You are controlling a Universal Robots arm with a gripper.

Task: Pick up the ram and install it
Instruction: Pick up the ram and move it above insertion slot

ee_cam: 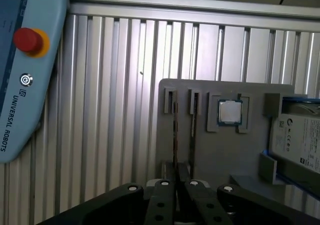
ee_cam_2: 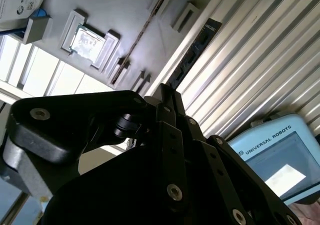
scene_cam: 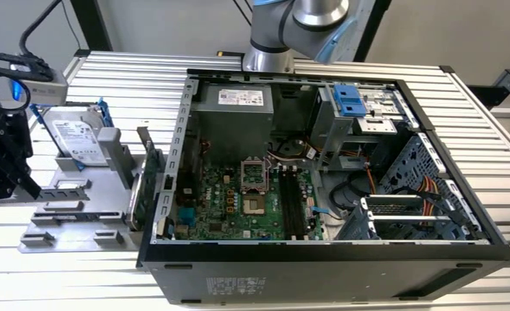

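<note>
The black fingers [ee_cam_2: 176, 135] appear to be pinching one end of the ram [ee_cam_2: 197, 47], which is jutting from the gripper [ee_cam_2: 166, 91] over the ribbed table [ee_cam_2: 260, 60], just beside the grey parts tray [ee_cam_2: 115, 10]. The tray is holding a square processor chip [ee_cam: 229, 111] in its pocket and a hard drive [ee_cam: 295, 135] at one end, with a green card [scene_cam: 148, 172] standing on edge. A blue teach pendant [ee_cam: 20, 85] is lying nearby. To the exterior view's right of the tray, the open computer case [scene_cam: 324, 249] is lying with its motherboard [scene_cam: 237, 201] exposed.
</note>
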